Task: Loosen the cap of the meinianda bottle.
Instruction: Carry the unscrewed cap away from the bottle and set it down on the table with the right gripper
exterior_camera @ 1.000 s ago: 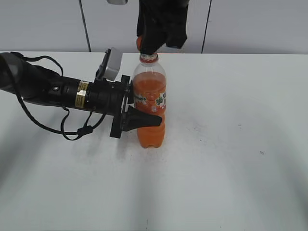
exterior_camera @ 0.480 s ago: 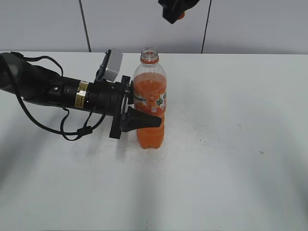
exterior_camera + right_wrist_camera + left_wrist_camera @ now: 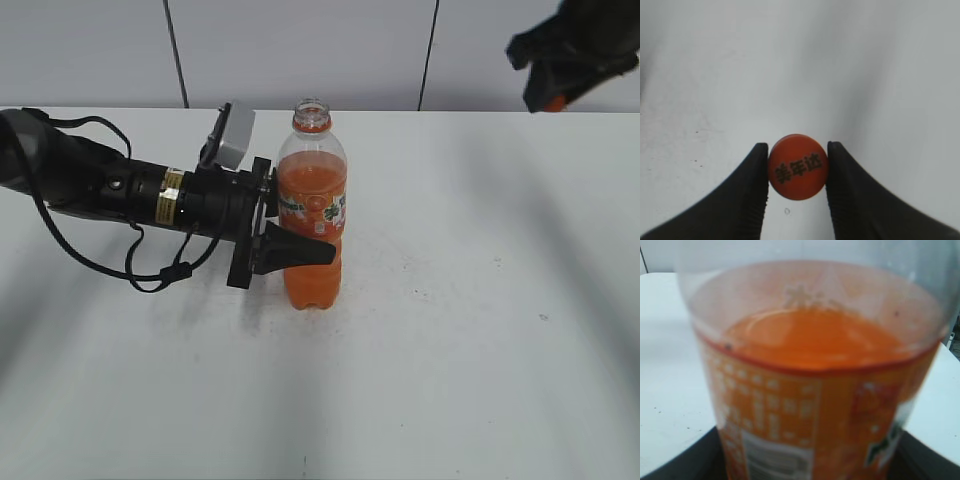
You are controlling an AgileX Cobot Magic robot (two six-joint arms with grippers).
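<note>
You have one bottle (image 3: 311, 215) and one cap (image 3: 798, 166), and they are apart. The bottle stands upright on the white table (image 3: 470, 300), its neck open. Your left gripper (image 3: 290, 248) is clamped around its labelled middle, arm lying low across the table. Your right gripper (image 3: 798, 172) is raised at the far right, well away from the bottle, its two fingers (image 3: 755, 175) pinching the cap by its sides.

The white table (image 3: 480, 330) carries the meinianda bottle (image 3: 312, 215), standing upright left of its centre with an open neck; small dark specks dot the bare surface nearby.
</note>
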